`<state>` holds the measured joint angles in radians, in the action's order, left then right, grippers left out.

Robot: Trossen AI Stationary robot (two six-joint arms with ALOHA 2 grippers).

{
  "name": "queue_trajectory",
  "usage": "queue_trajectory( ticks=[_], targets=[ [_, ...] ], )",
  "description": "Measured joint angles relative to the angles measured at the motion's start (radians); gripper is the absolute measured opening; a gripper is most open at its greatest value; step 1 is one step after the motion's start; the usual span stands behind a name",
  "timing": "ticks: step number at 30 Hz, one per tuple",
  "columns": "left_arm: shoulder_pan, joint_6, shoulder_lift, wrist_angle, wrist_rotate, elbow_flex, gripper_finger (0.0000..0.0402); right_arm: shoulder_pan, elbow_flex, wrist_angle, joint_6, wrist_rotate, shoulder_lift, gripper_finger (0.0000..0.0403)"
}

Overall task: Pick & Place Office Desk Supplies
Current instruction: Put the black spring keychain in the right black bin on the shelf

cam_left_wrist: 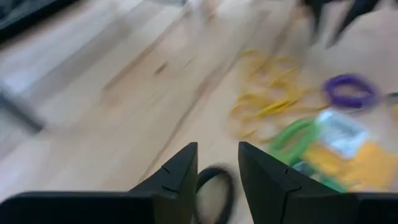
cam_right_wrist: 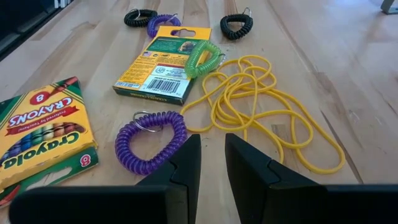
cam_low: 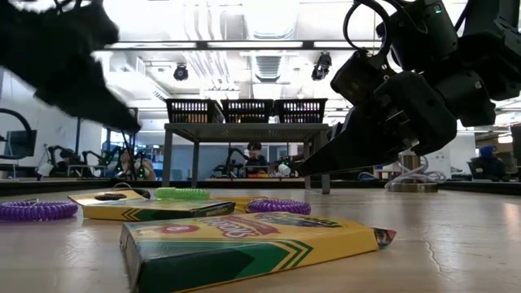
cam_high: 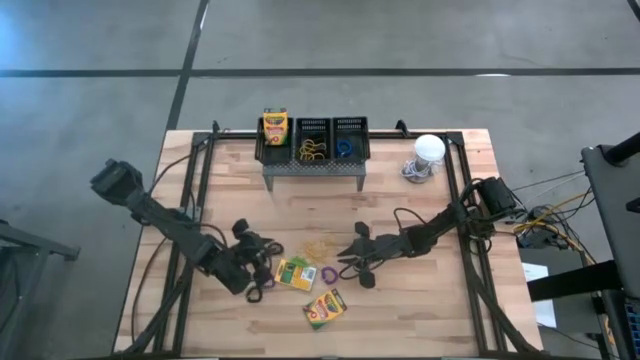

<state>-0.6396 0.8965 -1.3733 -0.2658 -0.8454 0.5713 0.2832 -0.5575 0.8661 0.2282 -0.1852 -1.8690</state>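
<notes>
Two yellow-and-green crayon boxes [cam_high: 293, 273] [cam_high: 324, 308] lie flat on the wooden table. Around them lie purple loops [cam_right_wrist: 152, 140], a green loop [cam_right_wrist: 202, 56], black loops [cam_right_wrist: 236, 25] and a tangle of thin yellow bands [cam_right_wrist: 261, 106]. Three black mesh bins [cam_high: 312, 140] stand on a grey stand at the far edge; the left one holds a crayon box [cam_high: 275, 127]. My left gripper [cam_left_wrist: 217, 149] hangs open low over a black loop [cam_left_wrist: 214, 183], at the left of the boxes. My right gripper [cam_right_wrist: 212, 140] is nearly shut just right of the purple loop, holding nothing.
A white round object with a cable [cam_high: 428, 150] sits at the far right. The grey perforated stand [cam_high: 312, 172] spans the far middle. Bare wood lies at the near right and far left of the table [cam_high: 420, 310].
</notes>
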Motion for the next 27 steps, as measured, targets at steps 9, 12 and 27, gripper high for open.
queue_trajectory(
  ticks=[9, 12, 27],
  targets=[
    [0.039, 0.21, 0.122, 0.218, 0.12, -0.263, 0.0134, 0.0, -0.001, 0.0, -0.003, 0.0, 0.0, 0.0068],
    [0.046, 0.207, 0.131, 0.428, 0.135, -0.373, 0.0156, 0.0, -0.002, 0.0, -0.003, 0.0, 0.0, 0.0068],
    [0.052, 0.053, 0.064, 0.63, 0.144, -0.401, 0.0171, 0.0, -0.003, -0.001, -0.003, 0.0, 0.0, 0.0068]
  ],
)
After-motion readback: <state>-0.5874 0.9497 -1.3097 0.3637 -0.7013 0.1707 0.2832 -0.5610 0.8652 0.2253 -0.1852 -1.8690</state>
